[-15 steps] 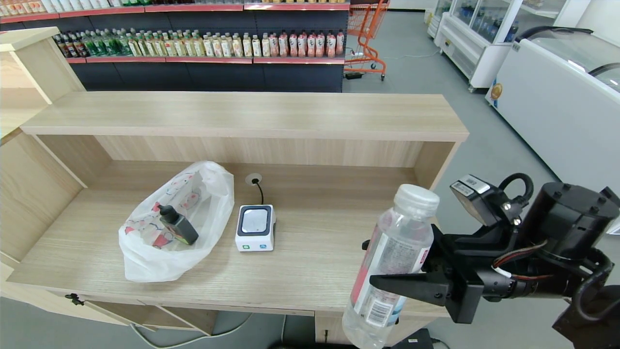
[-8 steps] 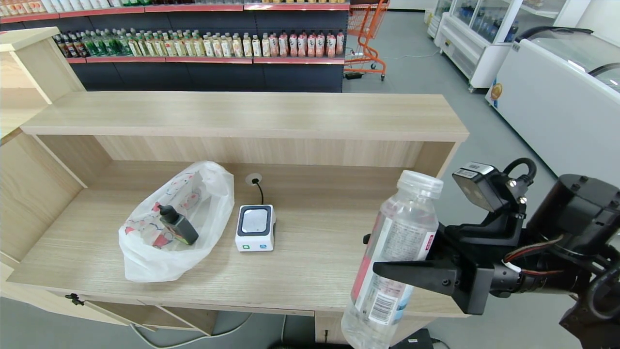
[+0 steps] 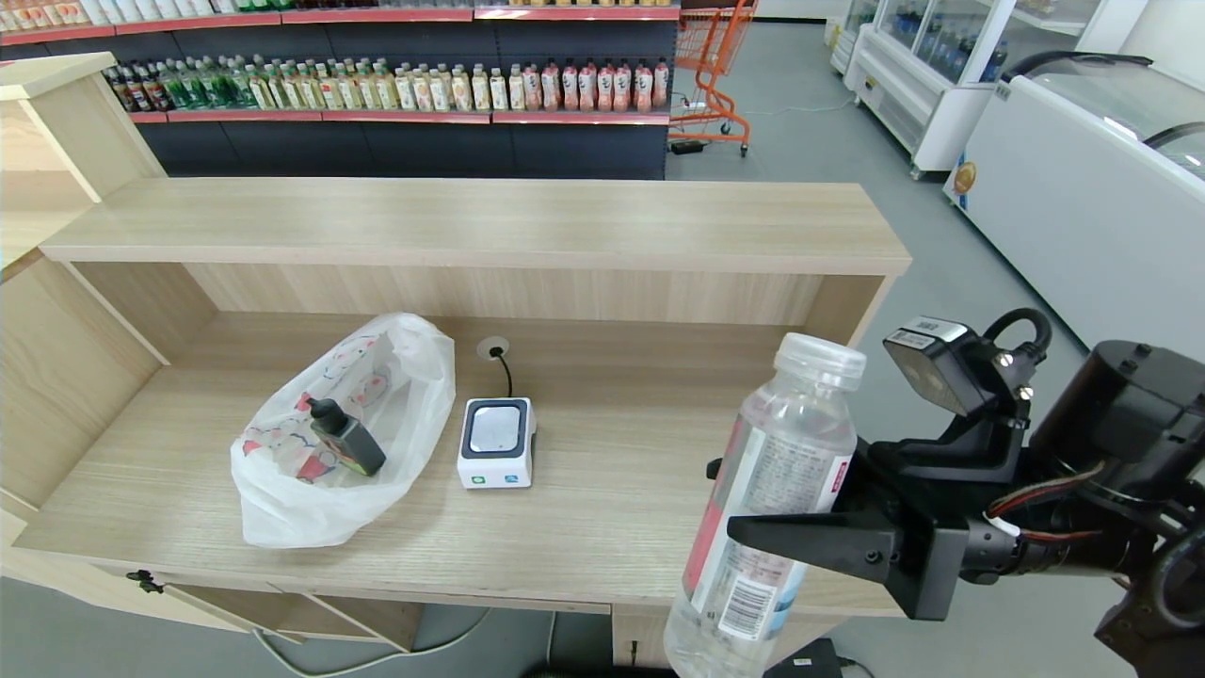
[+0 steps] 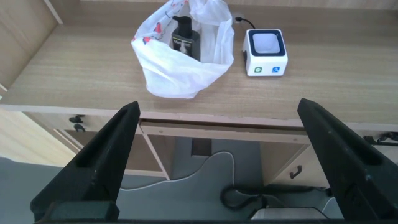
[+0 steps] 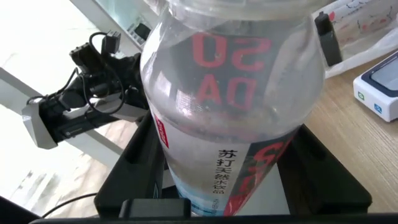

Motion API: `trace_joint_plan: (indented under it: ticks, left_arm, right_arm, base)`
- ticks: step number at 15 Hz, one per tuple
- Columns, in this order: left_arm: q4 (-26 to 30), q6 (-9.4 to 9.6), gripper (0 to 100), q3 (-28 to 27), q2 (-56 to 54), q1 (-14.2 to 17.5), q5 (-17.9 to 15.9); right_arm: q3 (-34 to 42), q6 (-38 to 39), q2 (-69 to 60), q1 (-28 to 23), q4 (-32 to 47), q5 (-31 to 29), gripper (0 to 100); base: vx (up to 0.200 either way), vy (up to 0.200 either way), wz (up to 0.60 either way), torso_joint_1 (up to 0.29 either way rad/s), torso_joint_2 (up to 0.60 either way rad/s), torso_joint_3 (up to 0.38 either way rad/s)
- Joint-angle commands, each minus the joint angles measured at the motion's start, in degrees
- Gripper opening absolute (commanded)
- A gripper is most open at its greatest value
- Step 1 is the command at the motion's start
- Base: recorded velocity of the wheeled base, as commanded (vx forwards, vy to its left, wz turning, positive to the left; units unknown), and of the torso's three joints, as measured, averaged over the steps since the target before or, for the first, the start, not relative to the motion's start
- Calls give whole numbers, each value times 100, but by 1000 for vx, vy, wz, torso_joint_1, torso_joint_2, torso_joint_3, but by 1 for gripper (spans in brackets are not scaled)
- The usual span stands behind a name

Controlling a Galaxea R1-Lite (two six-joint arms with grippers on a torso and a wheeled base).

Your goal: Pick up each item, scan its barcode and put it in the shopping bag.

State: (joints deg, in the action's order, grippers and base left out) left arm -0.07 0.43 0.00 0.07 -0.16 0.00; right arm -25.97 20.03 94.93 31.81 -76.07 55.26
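My right gripper is shut on a clear water bottle with a red and white label, held tilted above the counter's front right corner. Its barcode faces me, low on the label. In the right wrist view the bottle sits between the gripper's two black fingers. The white shopping bag lies on the counter's left with a dark pump bottle inside. A white scanner stands just right of the bag. My left gripper hangs open off the counter's front edge, facing the bag and scanner.
The wooden counter has a raised top shelf behind and side walls left and right. A cable runs from the scanner to a hole. Store shelves, an orange cart and freezers stand beyond.
My right arm has lifted the bottle slightly. The bag, scanner and dark bottle have not moved.
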Motion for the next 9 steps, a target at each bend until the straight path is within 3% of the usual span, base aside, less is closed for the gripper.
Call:
trace_joint_plan:
  ticks: [1,6,8,9]
  left_arm:
    - [-1,1,100,0,1,-2,0]
    - [-1,1,100,0,1,-2,0]
    - [-1,1,100,0,1,-2,0]
    - [-1,1,100,0,1,-2,0]
  right_arm:
    - [-5,1,-9,1,-13,2,0]
    - [-31,-315,17,-131,-84,-94,0]
    - [-49,-1150,87,-403,-66,-569,0]
    - [4,-2328,166,-676,-13,-1184,0]
  base:
    - [0,0,0,0,0,0]
    - [0,0,0,0,0,0]
    - [0,0,0,0,0,0]
    - [0,0,0,0,0,0]
